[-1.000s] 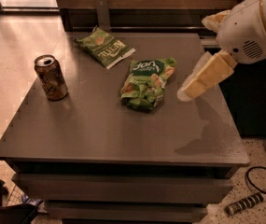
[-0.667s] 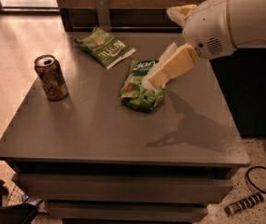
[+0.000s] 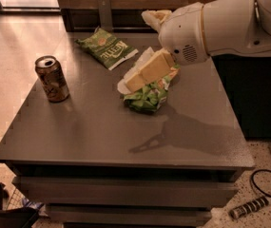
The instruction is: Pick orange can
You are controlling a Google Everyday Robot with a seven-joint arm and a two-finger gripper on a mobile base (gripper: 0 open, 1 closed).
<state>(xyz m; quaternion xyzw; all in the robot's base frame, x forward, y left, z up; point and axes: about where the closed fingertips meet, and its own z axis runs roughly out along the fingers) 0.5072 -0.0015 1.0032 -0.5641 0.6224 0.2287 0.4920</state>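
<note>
The orange can (image 3: 52, 79) stands upright near the left edge of the grey table (image 3: 101, 137); it is brownish-orange with a silver pull-tab top. My gripper (image 3: 125, 85) hangs above the middle of the table, over a crumpled green snack bag (image 3: 149, 96), pointing down and left. It is well to the right of the can and does not touch it. The white arm (image 3: 211, 27) reaches in from the upper right.
A second green snack bag (image 3: 106, 48) lies flat at the back of the table. A dark wooden cabinet stands behind the table. A black cable (image 3: 268, 179) and a striped object (image 3: 249, 207) lie on the floor at the right.
The arm has swung left across the table, bringing the gripper from the right side to above the crumpled green bag. The can and the bags have not moved.
</note>
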